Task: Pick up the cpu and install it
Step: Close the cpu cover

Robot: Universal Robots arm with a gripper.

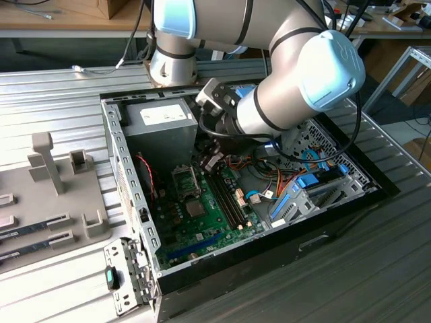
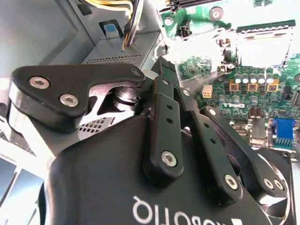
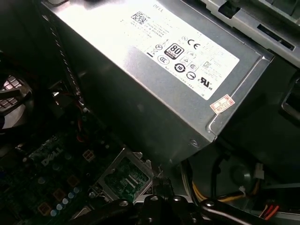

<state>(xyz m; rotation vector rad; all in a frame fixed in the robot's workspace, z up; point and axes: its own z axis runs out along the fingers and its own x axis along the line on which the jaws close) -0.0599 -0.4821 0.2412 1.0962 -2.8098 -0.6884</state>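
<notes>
Case (image 1: 124, 176) opened wide, with power supply (image 1: 158, 124) against its back wall and arm (image 1: 283, 94) angled inside. Below that, gripper (image 1: 211, 161) hung low over the board (image 1: 202, 225), just beside the socket (image 1: 185, 180), on the exterior view's right of it. Its grip was shut, with no cpu in it; could not tell whether the cpu sat in the socket.

Ribbed metal table (image 1: 54, 101), open computer case (image 1: 283, 252), grey fixture tray (image 1: 20, 182)

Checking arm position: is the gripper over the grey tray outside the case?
No, the gripper is down inside the open computer case, beside the power supply.
</notes>
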